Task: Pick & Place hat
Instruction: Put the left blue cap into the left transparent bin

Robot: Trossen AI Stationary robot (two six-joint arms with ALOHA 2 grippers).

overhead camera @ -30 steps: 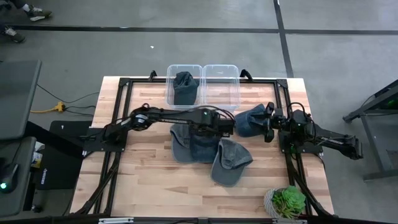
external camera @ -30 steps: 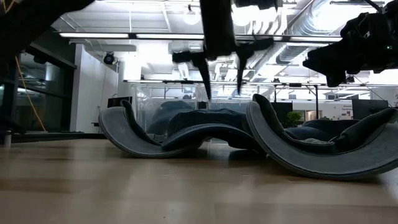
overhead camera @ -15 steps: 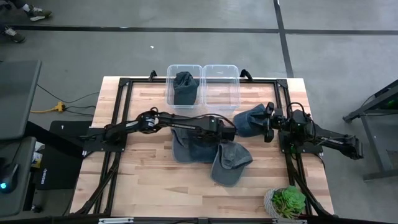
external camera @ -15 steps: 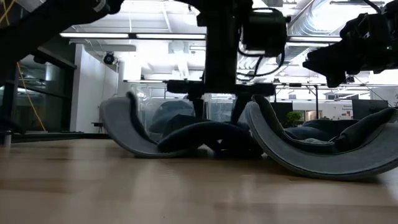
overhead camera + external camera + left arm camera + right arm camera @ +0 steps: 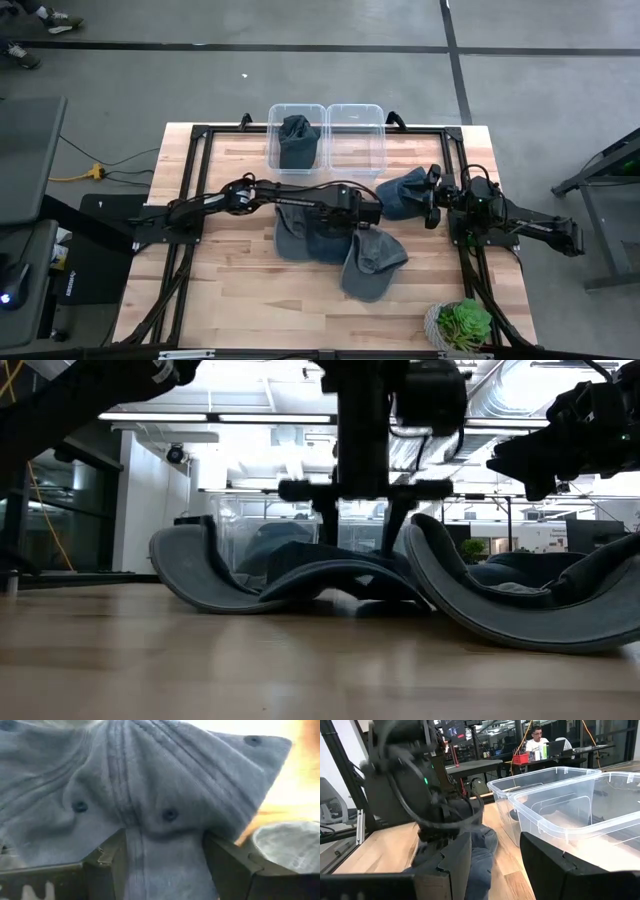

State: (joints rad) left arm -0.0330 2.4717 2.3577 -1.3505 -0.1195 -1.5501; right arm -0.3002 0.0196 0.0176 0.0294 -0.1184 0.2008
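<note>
Four blue-grey caps lie on the wooden table. The middle cap (image 5: pixel 305 232) lies under my left gripper (image 5: pixel 365 212), which points straight down with its fingers open and set into the cap's crown (image 5: pixel 150 795). In the low view this gripper (image 5: pixel 362 550) stands over the arched cap (image 5: pixel 300 575). A second cap (image 5: pixel 370 262) lies upside down toward the near edge. The third cap (image 5: pixel 402 195) lies just in front of my right gripper (image 5: pixel 432 197), which is level and open. A fifth cap (image 5: pixel 297 140) sits in the left clear bin (image 5: pixel 275 118). My left gripper comes at the middle cap from above, pointing down, with its fingers (image 5: pixel 112 862) open. A ridge of the crown's cloth along a seam (image 5: pixel 165 865) fills the gap between them. The cap rests on the table, its brim arching up in the middle (image 5: pixel 185 560).
The right clear bin (image 5: pixel 357 118) stands beside the left one at the far edge. A potted plant (image 5: pixel 462 322) sits at the near right corner. Black frame rails (image 5: pixel 190 200) run along the table's sides. Bare wood (image 5: pixel 230 290) shows at the near left.
My left gripper has come down onto the middle cap. Its fingers have sunk into the crown, which was flattened for a moment and now arches again. The gap between the fingers has stayed the same.
</note>
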